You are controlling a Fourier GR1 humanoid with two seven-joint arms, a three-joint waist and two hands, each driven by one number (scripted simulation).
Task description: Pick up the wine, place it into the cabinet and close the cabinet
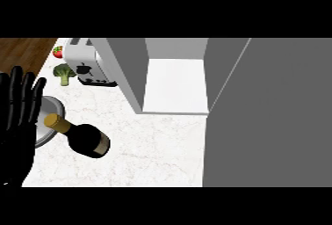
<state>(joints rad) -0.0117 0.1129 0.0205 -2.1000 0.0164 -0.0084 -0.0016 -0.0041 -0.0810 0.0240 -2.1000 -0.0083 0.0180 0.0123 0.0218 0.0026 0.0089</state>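
Head view of the counter (162, 145), pick-up not yet made. The wine bottle (82, 137) rests on the marble at lower left, well apart from the open cabinet (175, 85), whose pale shelf shows between a grey side wall and the wide cabinet door (279, 110) swung out at right. The left hand (19, 110) shows at the left edge, released, fingers straight and pointing up, holding nothing; the right hand is out of view. Likely hazards, judged from this layout: the bottle's neck lies just beside the left hand and, in this view, overlaps the rim of a metal bowl (53, 107), so a careless approach could knock the bottle against the bowl or set it rolling; the smooth rounded body may slip or swing if grasped at the narrow neck; the base could strike the cabinet's side wall or shelf edge on entry; the door, swung too soon, could catch the bottle. The toaster (88, 61), broccoli (63, 74) and a red fruit (58, 52) stand at back left, off the probable path. Bottle appearance: dark, nearly black glass, gold foil cap toward the upper left, tan label band round the lower-right end; whether it stands upright or lies tilted cannot be told from this steep angle
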